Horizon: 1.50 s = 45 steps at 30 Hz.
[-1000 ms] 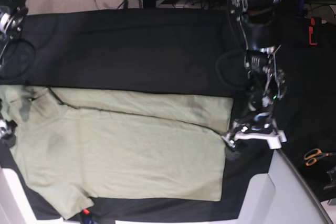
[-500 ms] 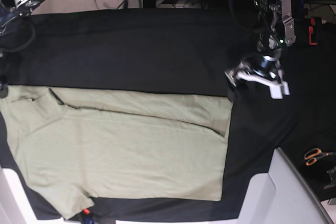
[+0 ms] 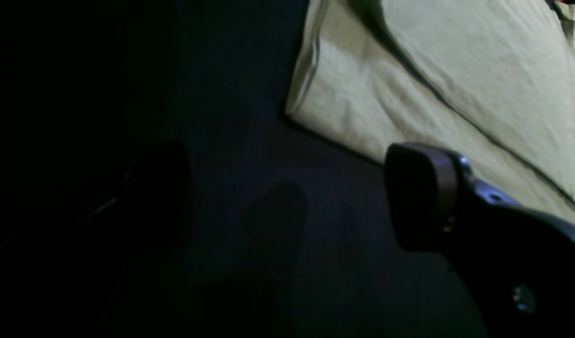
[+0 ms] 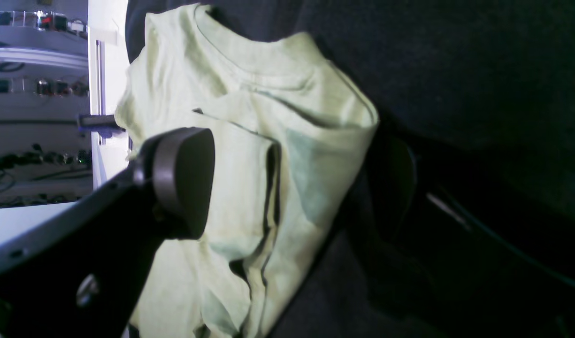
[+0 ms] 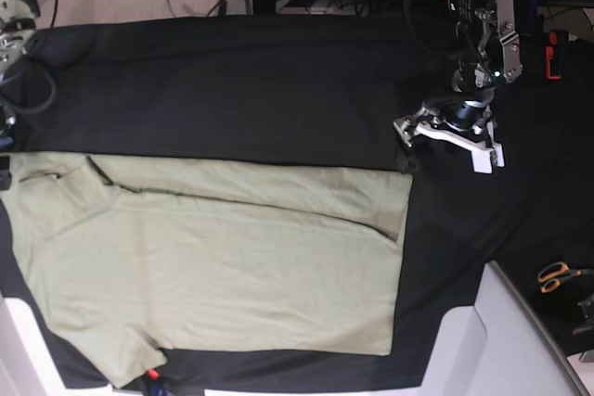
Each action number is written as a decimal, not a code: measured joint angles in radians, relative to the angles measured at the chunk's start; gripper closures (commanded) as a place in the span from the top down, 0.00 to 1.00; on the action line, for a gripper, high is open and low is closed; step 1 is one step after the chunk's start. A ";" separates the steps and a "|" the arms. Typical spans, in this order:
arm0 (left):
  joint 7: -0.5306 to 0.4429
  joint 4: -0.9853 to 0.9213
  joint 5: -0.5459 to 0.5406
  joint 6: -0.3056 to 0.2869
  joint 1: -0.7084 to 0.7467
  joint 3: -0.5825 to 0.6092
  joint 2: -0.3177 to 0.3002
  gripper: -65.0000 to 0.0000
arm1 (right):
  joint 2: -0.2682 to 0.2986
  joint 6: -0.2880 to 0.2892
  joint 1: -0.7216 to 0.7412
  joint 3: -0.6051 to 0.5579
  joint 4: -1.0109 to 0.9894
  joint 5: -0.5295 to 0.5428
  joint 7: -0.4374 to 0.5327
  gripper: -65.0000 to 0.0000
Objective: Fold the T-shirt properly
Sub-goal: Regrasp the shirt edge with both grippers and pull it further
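The large pale sage-green cotton T-shirt [image 5: 213,261] lies flat on the black cloth surface [image 5: 232,90], one long side folded over so a band of doubled fabric runs along its far edge, a short sleeve sticking out at the near corner.

The left gripper [image 5: 445,141] hangs above bare black cloth, just off the shirt's hem corner. From its wrist camera the jaws stand wide apart with nothing between them: one grey padded finger [image 3: 421,195] shows clearly, the other is only a dark shape against the dark cloth. The hem corner [image 3: 296,105] sits ahead of the jaws and a little toward the lit finger's side, apart from both pads.

The right gripper [image 4: 292,183] is only partly in the overhead view (some of its linkage and a dark finger show at the picture's edge). Its own camera shows the jaws parted widely, one padded finger [image 4: 184,180] over the shirt, the other [image 4: 390,188] dim and over black cloth beside it. The collar end of the shirt [image 4: 249,108] lies in the gap and beyond it, rumpled, with a folded edge running between the pads; the pads do not appear to pinch it.

A pair of orange-handled scissors [image 5: 555,275] rests well to the side of the left gripper.
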 measured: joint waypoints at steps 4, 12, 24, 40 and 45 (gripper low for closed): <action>-0.010 -0.062 0.000 -0.005 -0.005 -0.010 0.007 1.00 | -0.003 -0.013 0.011 -0.002 -0.006 -0.016 -0.005 0.49; -0.051 -0.138 -0.008 -0.008 -0.058 -0.016 0.033 1.00 | -0.014 -0.036 0.011 -0.004 -0.014 -0.047 -0.033 0.00; -0.058 -0.231 -0.026 -0.035 -0.165 -0.164 0.162 1.00 | -0.014 -0.033 0.008 -0.004 -0.014 -0.047 -0.037 0.00; -0.085 -0.451 -0.021 -0.039 -0.351 -0.142 0.146 0.99 | -0.014 -0.034 0.008 -0.008 -0.011 -0.047 -0.039 0.00; -0.095 -0.515 -0.027 -0.039 -0.373 -0.142 0.145 0.49 | -0.014 -0.034 0.007 -0.008 -0.011 -0.047 -0.039 0.00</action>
